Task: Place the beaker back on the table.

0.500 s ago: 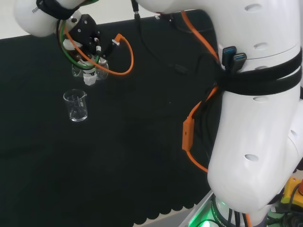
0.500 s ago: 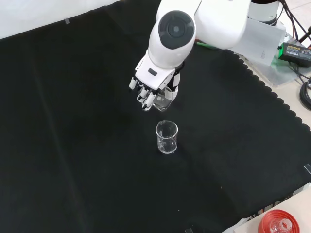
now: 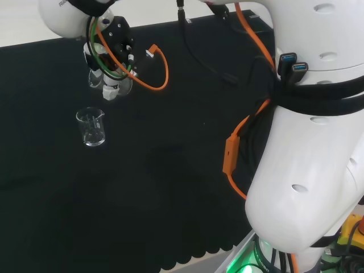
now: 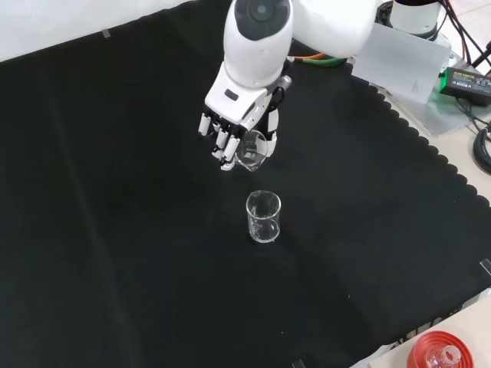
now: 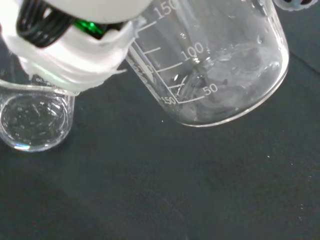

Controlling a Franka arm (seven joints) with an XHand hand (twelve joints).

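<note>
1. Nearest in the front view, a red ribbed stand (image 4: pixel 434 350) sits at the counter's (image 4: pixel 115 230) bottom right corner, beyond the black cloth.
2. Farther in, a second clear beaker (image 4: pixel 263 217) stands upright on the cloth, apart from the robot hand.
3. Behind it, the robot hand (image 4: pixel 230 138) has its fingers curled around the beaker (image 4: pixel 253 149), grasping it above the cloth, tilted, not touching the counter.
4. In the wrist view this beaker (image 5: pixel 210 65) looks empty.

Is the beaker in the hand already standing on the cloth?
No: in the front view the held beaker sits tilted in the hand, clear of the cloth.
</note>
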